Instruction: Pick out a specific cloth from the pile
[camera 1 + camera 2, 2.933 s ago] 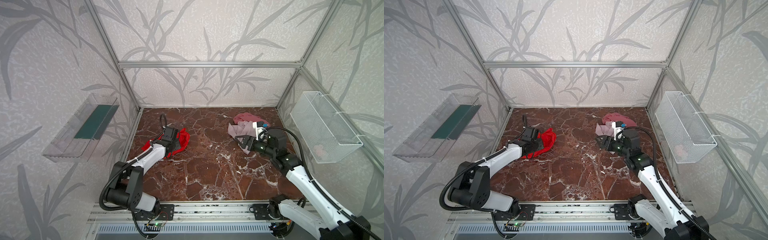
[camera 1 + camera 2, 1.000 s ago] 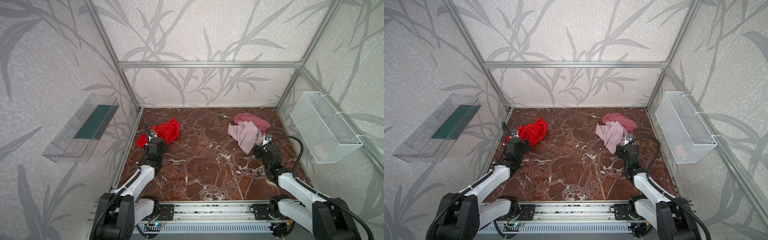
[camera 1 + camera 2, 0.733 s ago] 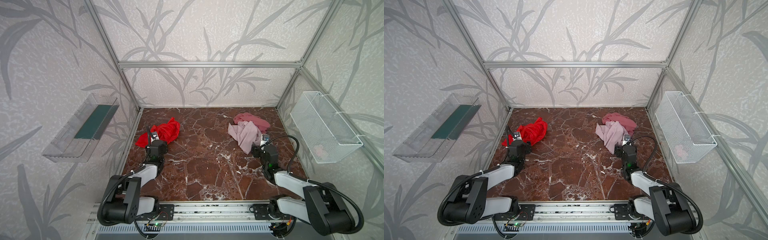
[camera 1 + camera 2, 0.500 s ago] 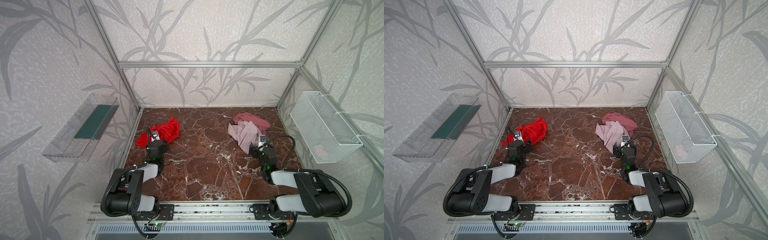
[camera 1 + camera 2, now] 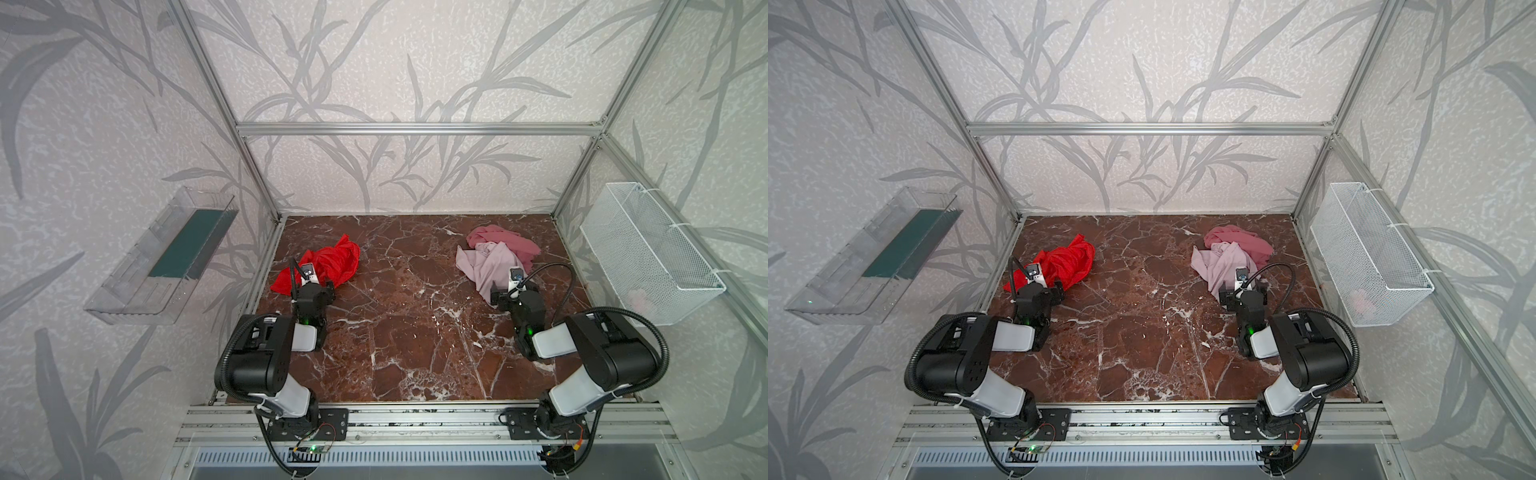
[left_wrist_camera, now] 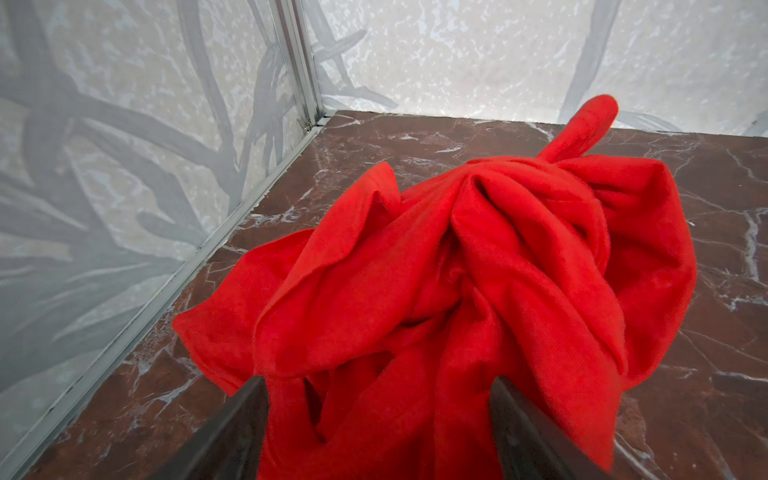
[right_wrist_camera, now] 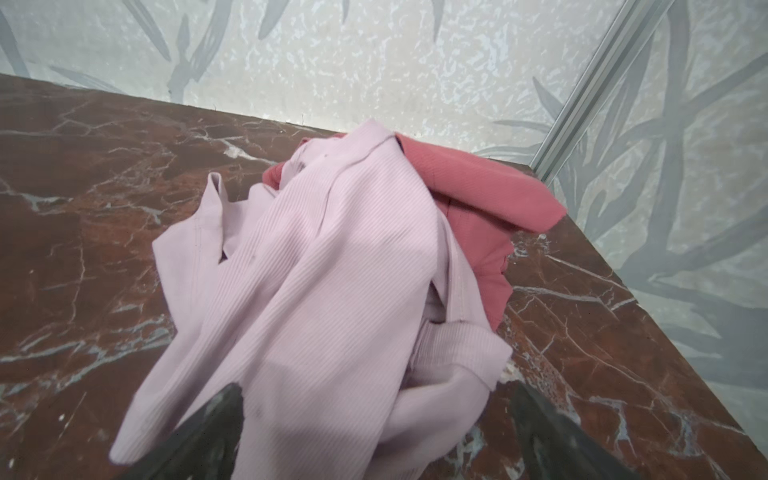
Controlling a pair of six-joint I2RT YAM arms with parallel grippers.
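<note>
I see the marble counter [image 5: 415,332] carrying the pink pile [image 5: 494,253] far right, lilac over rose. The red cloth [image 5: 336,266] lies crumpled well apart, far left beside the wall. My left gripper [image 6: 377,382] has its jaws wide at the cloth's near edge. My right gripper [image 7: 376,388] has its jaws wide at the pile's lilac edge.

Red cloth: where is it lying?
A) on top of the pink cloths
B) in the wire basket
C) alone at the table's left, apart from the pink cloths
C: the red cloth lies by the left wall, with bare table between it and the pink cloths.
</note>
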